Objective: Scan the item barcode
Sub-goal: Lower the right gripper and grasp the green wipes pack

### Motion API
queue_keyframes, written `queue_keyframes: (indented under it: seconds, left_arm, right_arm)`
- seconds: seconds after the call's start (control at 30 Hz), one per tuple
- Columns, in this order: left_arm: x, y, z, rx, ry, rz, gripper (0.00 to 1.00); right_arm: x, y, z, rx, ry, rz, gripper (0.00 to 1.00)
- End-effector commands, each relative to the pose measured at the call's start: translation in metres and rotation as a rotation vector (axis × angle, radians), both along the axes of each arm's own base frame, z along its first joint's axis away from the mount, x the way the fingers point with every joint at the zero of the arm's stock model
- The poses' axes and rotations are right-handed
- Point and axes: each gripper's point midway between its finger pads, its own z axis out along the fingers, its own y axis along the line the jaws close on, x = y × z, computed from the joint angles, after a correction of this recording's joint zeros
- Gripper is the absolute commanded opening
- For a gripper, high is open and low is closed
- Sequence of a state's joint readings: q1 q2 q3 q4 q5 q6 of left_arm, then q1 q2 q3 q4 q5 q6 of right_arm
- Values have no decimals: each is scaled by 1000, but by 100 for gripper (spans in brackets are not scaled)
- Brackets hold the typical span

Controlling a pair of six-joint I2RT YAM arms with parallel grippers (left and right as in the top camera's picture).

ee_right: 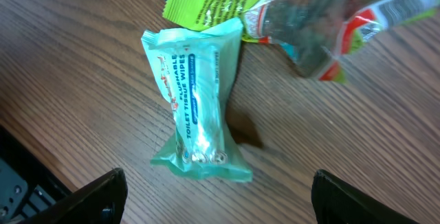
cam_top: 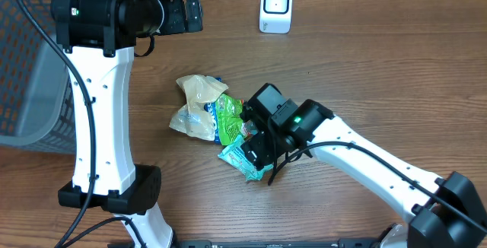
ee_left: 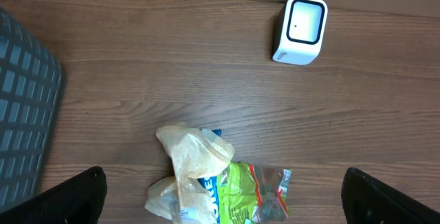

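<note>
Right tool [cam_top: 257, 143]: fingers spread and empty, poised over the toilet tissue wipes pack [ee_right: 196, 107], likely set to straddle its narrow width.
Wipes pack: flat on the table [cam_top: 365, 65], touching the green packet [cam_top: 227, 115] at the pile's near edge, so it is the easiest to reach.
Left tool [cam_top: 185, 10]: spread wide, holding nothing, parked well apart from the pile.
Barcode scanner [cam_top: 275, 6]: upright at the far side, awaiting the item.
Barcode: not visible, possibly underneath.

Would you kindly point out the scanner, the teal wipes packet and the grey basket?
scanner [cam_top: 275, 4]: overhead view, its front face.
teal wipes packet [ee_right: 196, 107]: right wrist view, its printed middle.
grey basket [ee_left: 20, 124]: left wrist view, its mesh wall.
</note>
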State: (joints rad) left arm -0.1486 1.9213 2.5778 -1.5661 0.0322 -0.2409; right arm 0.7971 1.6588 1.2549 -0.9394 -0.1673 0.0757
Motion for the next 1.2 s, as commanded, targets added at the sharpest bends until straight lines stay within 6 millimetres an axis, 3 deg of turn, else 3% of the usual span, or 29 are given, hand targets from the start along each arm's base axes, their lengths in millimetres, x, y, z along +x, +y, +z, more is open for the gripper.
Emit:
queue_keyframes:
  seconds: [0.0, 0.3, 0.43, 0.53, 0.7, 0.83, 0.93, 1.1, 1.17]
  left_arm:
    - [4, 1, -6, 1, 16, 13, 100]
    - [4, 1, -6, 2, 16, 13, 100]
    - [4, 1, -6, 2, 16, 13, 100]
    - [4, 1, -6, 2, 16, 13, 100]
    - [4, 1, -6, 2, 16, 13, 100]
    - [4, 1, -6, 2, 16, 13, 100]
    - [4, 1, -6, 2, 16, 13, 100]
    - [4, 1, -6, 2, 16, 13, 100]
    - [4, 1, -6, 2, 16, 13, 100]
  right_arm:
    - [-2, 5, -10, -16, 6, 7, 86]
    - [-31, 19, -51, -82, 122, 85, 83]
    - [-34, 22, -61, -88, 126, 97, 81]
    - [-36, 18, -69, -98, 129, 96, 70]
    - [-39, 4, -88, -140, 112, 90, 62]
    - [-39, 4, -89, -138, 109, 90, 50]
    - [-34, 2, -90, -155, 87, 84, 32]
    - [-32, 2, -87, -159, 82, 78, 11]
    - [-33, 5, -81, -147, 99, 80, 8]
